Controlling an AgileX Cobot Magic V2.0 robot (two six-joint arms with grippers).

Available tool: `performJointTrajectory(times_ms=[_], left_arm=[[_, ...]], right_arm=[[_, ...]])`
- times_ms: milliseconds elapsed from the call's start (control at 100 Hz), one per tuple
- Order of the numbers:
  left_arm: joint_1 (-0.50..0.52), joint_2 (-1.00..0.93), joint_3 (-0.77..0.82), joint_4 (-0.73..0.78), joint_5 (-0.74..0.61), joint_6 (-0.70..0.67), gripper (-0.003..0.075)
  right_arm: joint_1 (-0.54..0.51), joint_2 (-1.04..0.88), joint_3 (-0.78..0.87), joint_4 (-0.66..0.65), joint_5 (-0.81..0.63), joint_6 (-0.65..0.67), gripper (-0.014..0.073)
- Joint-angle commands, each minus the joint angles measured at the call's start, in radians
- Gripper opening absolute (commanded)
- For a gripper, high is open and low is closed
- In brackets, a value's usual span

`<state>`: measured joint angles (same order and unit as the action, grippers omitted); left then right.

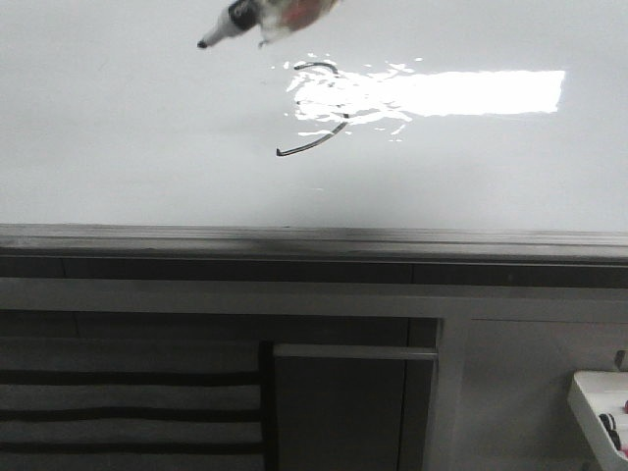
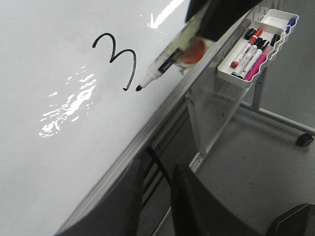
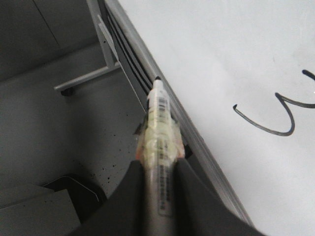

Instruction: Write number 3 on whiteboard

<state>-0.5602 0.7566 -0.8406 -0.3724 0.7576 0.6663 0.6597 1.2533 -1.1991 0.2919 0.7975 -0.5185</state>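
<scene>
Markers (image 2: 251, 54) in red, black, pink and blue lie in a white scalloped plastic tray (image 2: 231, 78) hung at the frame of the whiteboard (image 2: 59, 162), a glossy pale board with a grey edge and bright glare. The number 3 (image 2: 118, 59), in thin dark curved strokes, sits on the board. The right gripper (image 3: 158, 169) is clamped on a tape-wrapped white marker (image 3: 160, 113), whose tip is held up off the board, away from the 3. The left gripper (image 2: 156, 172) holds nothing, its fingers slightly apart.

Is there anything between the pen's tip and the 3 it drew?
No. In the left wrist view, only empty air lies between the marker tip and the number 3.
</scene>
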Motion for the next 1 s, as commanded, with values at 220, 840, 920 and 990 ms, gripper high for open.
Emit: performJointTrajectory(times_ms=[220,840,920,990], left_arm=[[0.002,-0.001,-0.026,-0.028,-0.075,-0.012,0.0112],[-0.011,0.026,-0.032,-0.051,-0.071,0.077,0.0120],[-0.032,0.057,-0.034,-0.051,-0.069,0.087,0.0120],[-0.056,0.088,-0.034,-0.035,-0.071,0.096,0.0120]], right_arm=[[0.012,-0.074,0.018,-0.025,-0.028,-0.132,-0.0062],[0.116,-0.040,0.018,-0.025,-0.163,-0.317,-0.0061],[0.116,-0.040,0.018,-0.025,-0.163,-0.317,-0.0061],[0.116,-0.040,0.018,-0.025,-0.163,-0.317,-0.0062]])
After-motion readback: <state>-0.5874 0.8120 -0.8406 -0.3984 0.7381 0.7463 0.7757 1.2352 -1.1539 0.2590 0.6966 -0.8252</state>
